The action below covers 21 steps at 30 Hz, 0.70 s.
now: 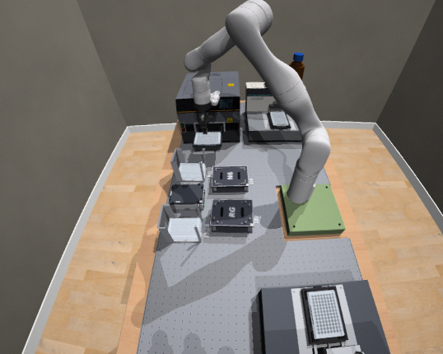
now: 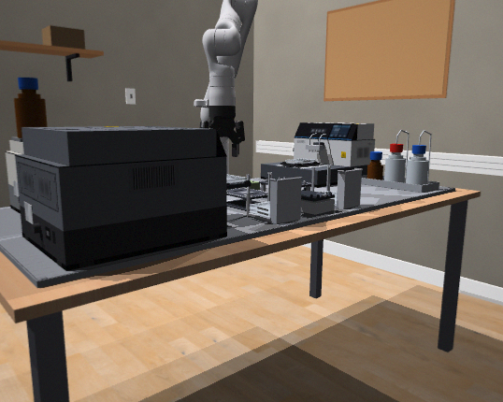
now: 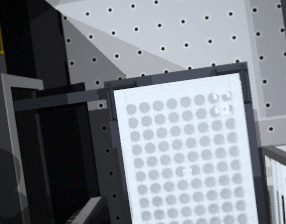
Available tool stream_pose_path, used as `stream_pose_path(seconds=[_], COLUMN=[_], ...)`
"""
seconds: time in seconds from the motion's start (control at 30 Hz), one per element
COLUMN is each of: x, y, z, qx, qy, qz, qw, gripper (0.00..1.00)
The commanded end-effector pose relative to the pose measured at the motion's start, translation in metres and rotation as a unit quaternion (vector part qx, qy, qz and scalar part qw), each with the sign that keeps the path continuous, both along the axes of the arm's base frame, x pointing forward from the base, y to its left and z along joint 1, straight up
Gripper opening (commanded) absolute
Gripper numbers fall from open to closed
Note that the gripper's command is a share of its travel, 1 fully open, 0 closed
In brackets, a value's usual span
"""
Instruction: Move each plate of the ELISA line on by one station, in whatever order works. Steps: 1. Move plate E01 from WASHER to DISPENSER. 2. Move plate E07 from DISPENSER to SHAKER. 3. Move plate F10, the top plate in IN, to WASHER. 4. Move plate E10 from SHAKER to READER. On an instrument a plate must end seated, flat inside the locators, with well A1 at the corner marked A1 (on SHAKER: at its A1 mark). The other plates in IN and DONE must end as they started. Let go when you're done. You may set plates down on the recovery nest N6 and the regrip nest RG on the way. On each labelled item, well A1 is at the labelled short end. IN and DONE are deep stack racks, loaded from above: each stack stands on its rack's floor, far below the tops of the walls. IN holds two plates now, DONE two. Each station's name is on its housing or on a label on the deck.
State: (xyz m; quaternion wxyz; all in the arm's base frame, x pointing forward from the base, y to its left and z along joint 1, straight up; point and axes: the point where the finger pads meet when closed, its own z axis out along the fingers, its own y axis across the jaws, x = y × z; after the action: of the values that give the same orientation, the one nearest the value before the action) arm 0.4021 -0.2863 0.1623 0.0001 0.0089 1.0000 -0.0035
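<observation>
We see the tool hanging wide open and holding nothing, above a white well plate that lies on the tray in front of the black instrument at the far end of the table. In the wrist view that plate fills the lower right, ringed by a dark frame, with bare perforated deck beyond its far edge.

We count two nests, N6 and RG, both without plates, side by side with the racks. Left of them stand two deep racks, the far one and the near one, each showing a white plate on top, with a dark station between them.

Two more plates: one on the grey instrument at the far right, one on the big housing nearest us. Between nests and that housing, the deck lies open.
</observation>
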Motion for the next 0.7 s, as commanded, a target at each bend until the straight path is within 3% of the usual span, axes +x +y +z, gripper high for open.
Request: stream_pose_path(seconds=[0.0, 0.67], x=[0.000, 0.000], y=[0.000, 0.000], z=[0.004, 0.025], qx=[0.000, 0.000], qy=[-0.001, -0.001], qz=[0.000, 0.000], qw=[1.000, 1.000], gripper=[1.00, 1.00])
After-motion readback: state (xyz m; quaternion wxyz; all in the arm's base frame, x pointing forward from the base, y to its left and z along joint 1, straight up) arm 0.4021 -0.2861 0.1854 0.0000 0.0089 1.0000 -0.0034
